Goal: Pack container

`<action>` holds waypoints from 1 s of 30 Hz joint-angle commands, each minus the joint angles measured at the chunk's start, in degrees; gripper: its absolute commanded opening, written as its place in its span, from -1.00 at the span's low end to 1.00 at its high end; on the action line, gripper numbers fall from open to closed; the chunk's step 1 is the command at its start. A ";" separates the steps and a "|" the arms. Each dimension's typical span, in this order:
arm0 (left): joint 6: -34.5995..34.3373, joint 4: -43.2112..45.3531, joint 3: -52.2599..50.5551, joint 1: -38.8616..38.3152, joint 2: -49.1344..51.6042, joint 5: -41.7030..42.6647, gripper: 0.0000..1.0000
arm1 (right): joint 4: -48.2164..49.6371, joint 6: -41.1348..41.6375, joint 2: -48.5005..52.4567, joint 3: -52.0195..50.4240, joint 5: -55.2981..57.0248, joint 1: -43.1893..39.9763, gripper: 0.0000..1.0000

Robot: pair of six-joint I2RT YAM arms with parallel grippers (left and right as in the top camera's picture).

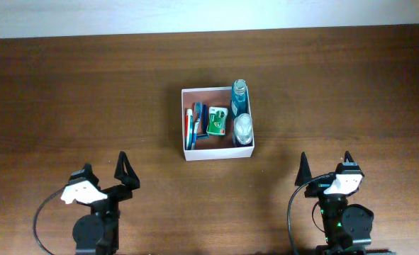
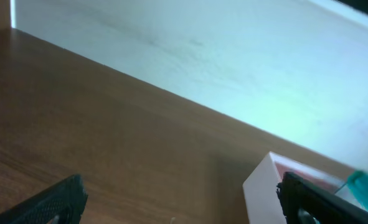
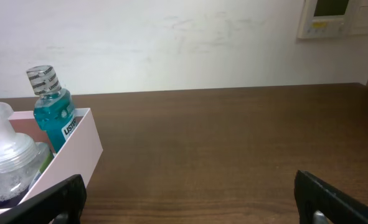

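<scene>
Container sits in the middle of the surface, at two o'clock from my left jaws and ten from my right. Toiletries fill it. Both jaws stand wide open and hold nothing. I judge the packing finished; no loose item calls for a next pick.

Dark wood table w/ white container sitting on it, abt ctr.

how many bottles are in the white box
2. The blue mouthwash bottle stands in the far right corner of the container; the clear bottle is just in front of it, in the near right corner. None seems hidden.
</scene>
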 commanded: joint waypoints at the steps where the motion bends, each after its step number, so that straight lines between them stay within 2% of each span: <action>1: 8.02 0.33 -1.55 1.18 -3.04 5.27 0.99 | -0.48 -0.55 -0.39 -0.26 -0.09 -0.46 0.97; 8: 18.01 -5.97 -2.14 1.18 -7.17 5.01 0.99 | -0.48 -0.55 -0.39 -0.26 -0.09 -0.46 0.97; 13: 24.96 -5.75 -2.71 1.16 -7.23 4.98 0.99 | -0.48 -0.55 -0.39 -0.26 -0.09 -0.46 0.98; 30: 25.31 -5.73 -2.75 0.63 -7.21 5.01 0.99 | -0.48 -0.55 -0.39 -0.26 -0.09 -0.46 0.97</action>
